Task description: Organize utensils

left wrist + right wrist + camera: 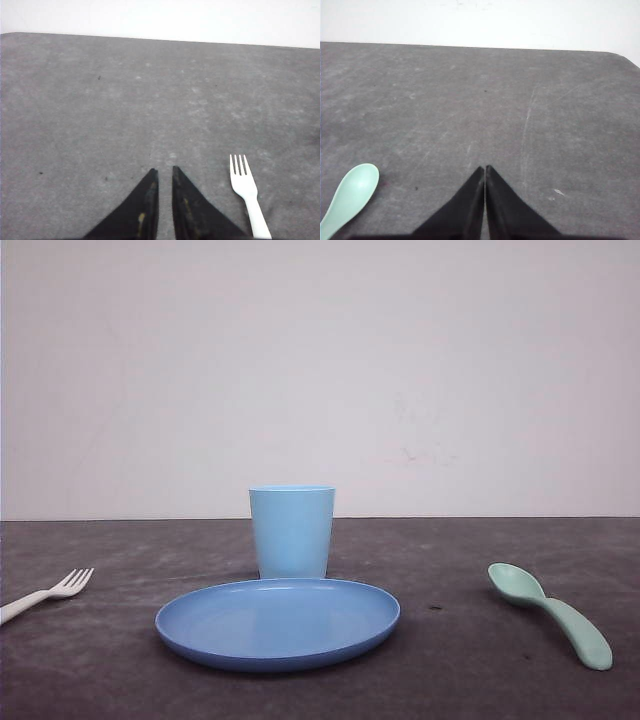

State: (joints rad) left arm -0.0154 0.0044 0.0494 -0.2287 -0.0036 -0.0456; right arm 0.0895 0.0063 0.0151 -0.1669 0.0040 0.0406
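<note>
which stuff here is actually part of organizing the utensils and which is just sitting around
Part of the job:
white fork, lying left of the plate
mint-green spoon, lying right of the plate

Just sitting there:
blue plate
light blue cup, upright behind the plate

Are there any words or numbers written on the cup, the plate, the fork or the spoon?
None can be read anywhere.
Light blue cup: plain, no print or logo on the side shown.
Blue plate: plain, no marks.
White fork: plain, no lettering.
Mint-green spoon: plain, no lettering.
Grey table: just scuffs and specks, no writing.
</note>
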